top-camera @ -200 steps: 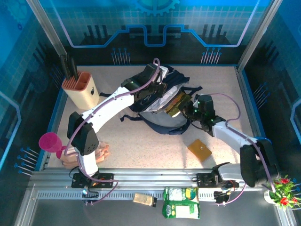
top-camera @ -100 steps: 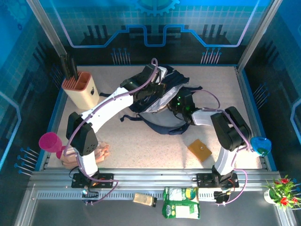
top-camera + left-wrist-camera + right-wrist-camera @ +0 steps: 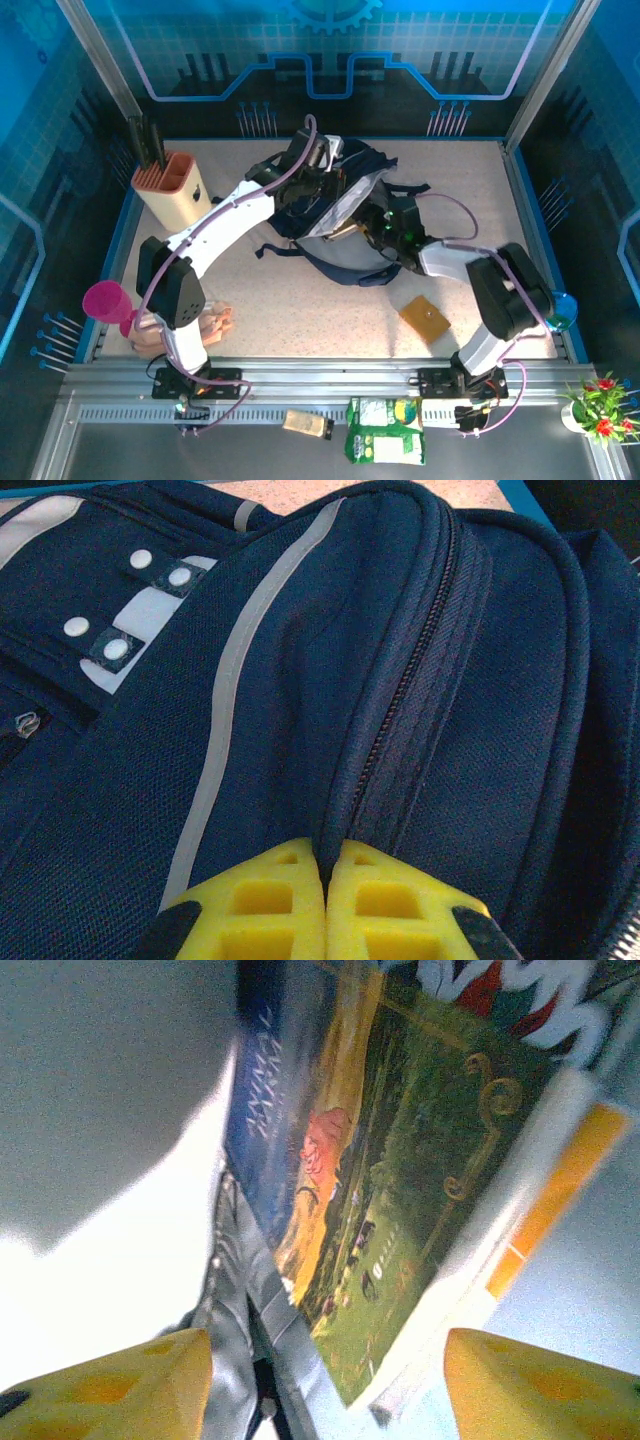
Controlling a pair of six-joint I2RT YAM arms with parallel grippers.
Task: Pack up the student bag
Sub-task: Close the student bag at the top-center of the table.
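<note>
Your left gripper [image 3: 325,865] pinches a fold of the student bag [image 3: 372,163] beside its zipper, at the far middle of the table [image 3: 290,305]. Your right gripper [image 3: 330,1375] is spread wide, facing a book [image 3: 400,1160] in the bag's mouth.

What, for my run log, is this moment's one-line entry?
left tool: shut on student bag | right tool: open, facing book in bag | phase: packing
</note>
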